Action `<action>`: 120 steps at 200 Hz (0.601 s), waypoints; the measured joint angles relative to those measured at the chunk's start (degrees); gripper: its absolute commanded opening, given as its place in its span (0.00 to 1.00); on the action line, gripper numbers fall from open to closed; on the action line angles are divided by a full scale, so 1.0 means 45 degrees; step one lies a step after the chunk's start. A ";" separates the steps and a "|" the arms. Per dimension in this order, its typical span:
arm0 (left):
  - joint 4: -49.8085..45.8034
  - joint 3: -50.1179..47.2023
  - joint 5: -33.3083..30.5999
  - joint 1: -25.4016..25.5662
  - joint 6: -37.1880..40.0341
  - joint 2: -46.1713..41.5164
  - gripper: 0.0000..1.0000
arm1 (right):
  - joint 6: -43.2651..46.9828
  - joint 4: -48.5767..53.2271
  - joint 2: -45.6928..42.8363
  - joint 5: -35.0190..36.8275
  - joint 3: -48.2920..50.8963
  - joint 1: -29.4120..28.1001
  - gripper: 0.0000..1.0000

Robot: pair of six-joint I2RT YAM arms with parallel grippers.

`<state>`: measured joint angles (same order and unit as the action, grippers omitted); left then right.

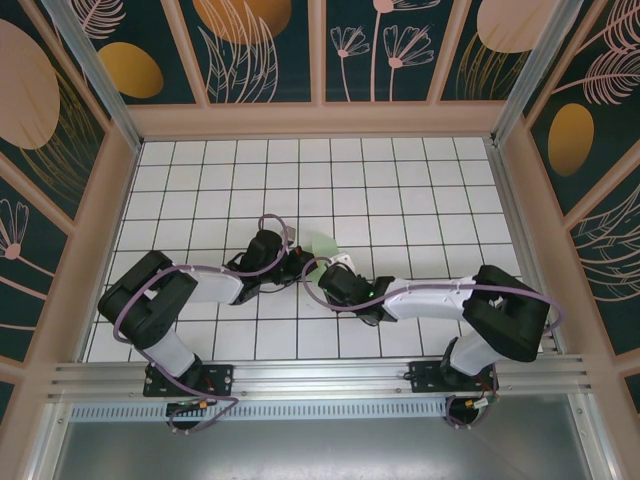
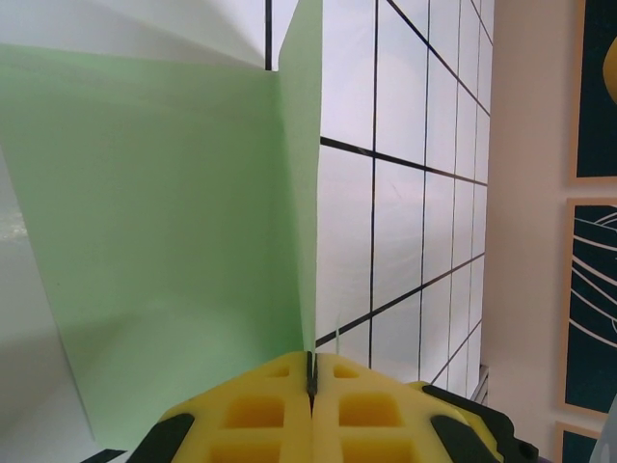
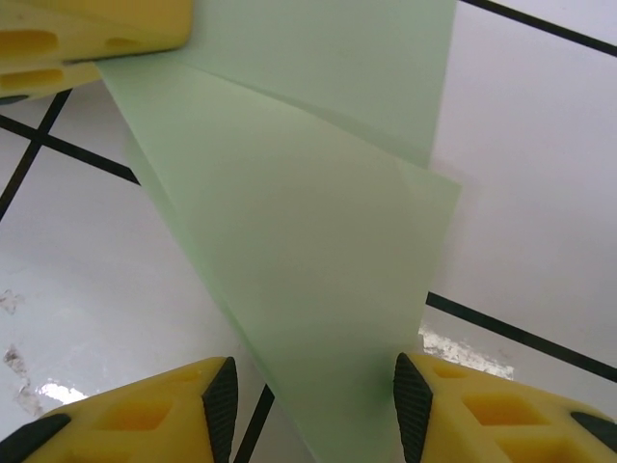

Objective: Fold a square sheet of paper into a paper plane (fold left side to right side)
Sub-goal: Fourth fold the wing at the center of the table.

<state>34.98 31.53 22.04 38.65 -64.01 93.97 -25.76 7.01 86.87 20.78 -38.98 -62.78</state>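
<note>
2 black-and-white arms [image 1: 215,288], purple cables [image 1: 440,287], yellow gripper fingers [image 2: 251,415].

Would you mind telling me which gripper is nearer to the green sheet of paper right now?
Left. The left gripper has its jaws shut on the edge of the sheet; the right gripper straddles it with open jaws.

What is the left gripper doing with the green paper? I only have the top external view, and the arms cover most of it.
Observer: The left gripper is shut on an edge of the square sheet of paper.
Operator: And the right one?
Observer: The right gripper is open; the sheet tapers down between its fingers and does not look clamped.
Operator: Any folds yet?
Observer: Yes. The right wrist view shows one layer overlapping another along a diagonal edge.
</note>
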 measured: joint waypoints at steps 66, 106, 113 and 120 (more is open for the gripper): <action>-0.0010 0.0000 -0.0005 0.0000 0.0005 -0.0058 0.07 | 0.0058 -0.0175 0.0238 0.0117 -0.0068 0.0151 0.41; -0.0010 0.0000 -0.0010 0.0000 0.0005 -0.0058 0.07 | 0.0097 -0.0180 0.0238 0.0131 -0.0068 0.0219 0.36; -0.0010 0.0000 -0.0010 0.0000 0.0005 -0.0058 0.07 | 0.0097 -0.0185 0.0238 0.0126 -0.0068 0.0219 0.35; -0.0010 0.0000 -0.0010 0.0000 0.0005 -0.0058 0.07 | 0.0102 -0.0189 0.0238 0.0126 -0.0068 0.0219 0.34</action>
<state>34.94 31.53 22.00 38.65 -63.99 93.71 -25.30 6.15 87.94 21.34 -39.29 -61.80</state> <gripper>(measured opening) 0.073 0.357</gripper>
